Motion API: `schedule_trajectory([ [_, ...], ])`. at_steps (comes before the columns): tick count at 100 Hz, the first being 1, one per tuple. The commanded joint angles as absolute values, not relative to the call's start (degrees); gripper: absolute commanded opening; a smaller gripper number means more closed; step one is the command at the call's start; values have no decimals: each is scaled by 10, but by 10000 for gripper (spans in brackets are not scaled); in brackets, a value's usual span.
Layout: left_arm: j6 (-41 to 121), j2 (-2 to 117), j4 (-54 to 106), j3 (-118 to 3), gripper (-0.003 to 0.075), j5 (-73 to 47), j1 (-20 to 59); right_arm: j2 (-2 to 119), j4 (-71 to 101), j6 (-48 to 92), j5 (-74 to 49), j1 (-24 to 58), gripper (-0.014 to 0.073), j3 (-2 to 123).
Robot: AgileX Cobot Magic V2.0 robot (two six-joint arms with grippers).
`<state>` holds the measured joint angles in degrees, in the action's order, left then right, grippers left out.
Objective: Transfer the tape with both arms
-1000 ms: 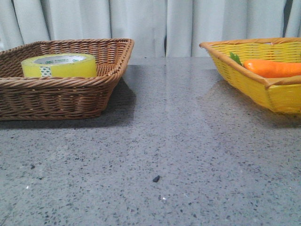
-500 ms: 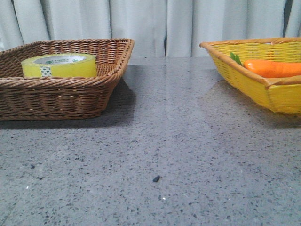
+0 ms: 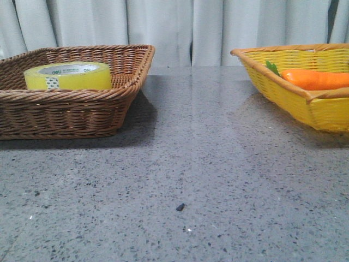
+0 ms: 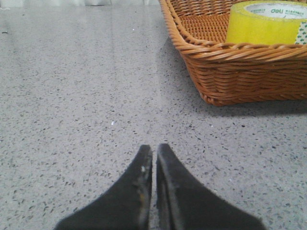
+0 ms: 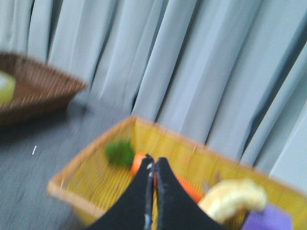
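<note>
The yellow tape roll [image 3: 68, 76] with a white core lies flat in the brown wicker basket [image 3: 65, 112] at the left. It also shows in the left wrist view [image 4: 266, 22]. My left gripper [image 4: 154, 149] is shut and empty, low over the grey table, short of the basket. My right gripper [image 5: 153, 162] is shut and empty, above the yellow basket [image 5: 96, 177]; that view is blurred. Neither gripper shows in the front view.
The yellow basket [image 3: 322, 112] at the right holds an orange carrot [image 3: 315, 79] with green leaves. The right wrist view also shows a pale yellow object [image 5: 235, 196] and something purple [image 5: 268, 220] in it. Grey curtains hang behind the speckled table [image 3: 185, 164].
</note>
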<state>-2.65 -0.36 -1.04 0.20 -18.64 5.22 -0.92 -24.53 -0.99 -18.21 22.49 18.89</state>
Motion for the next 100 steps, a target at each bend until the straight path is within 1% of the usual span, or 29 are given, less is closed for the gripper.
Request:
schedule_trajectory([
  [1, -32, -21, -11, 7, -21, -152, 53, -16, -258, -11, -10, 173, -74, 175],
  [8, -32, -21, -11, 7, -21, -152, 53, -16, -222, -11, 60, 135, -74, 150],
  [15, -32, -21, -11, 7, -21, -152, 53, -17, -170, -11, 98, 98, -74, 126],
  [23, -32, -21, -11, 7, -21, -152, 53, -17, -109, -11, 104, 58, -74, 100],
  [36, -32, -21, -11, 7, -21, -152, 53, -17, -56, -11, 104, -1, -74, 53],
  [46, -32, -21, -11, 7, -21, -152, 53, -17, -37, -11, 104, -35, -74, 15],
  [54, -32, -21, -11, 7, -21, -152, 53, -17, -38, -11, 103, -46, -74, -17],
  [62, -32, -20, -11, 7, -21, -152, 53, -17, -39, -11, 13, -46, -74, -16],
  [85, -32, -20, -11, 7, -21, -152, 53, -18, -41, -11, -165, -47, -74, -18],
  [89, -32, -20, -11, 7, -21, -152, 53, -18, -41, -11, -185, -47, -74, -18],
  [100, -32, -20, -11, 7, -21, -152, 53, -18, -41, -11, -182, -47, -74, -18],
])
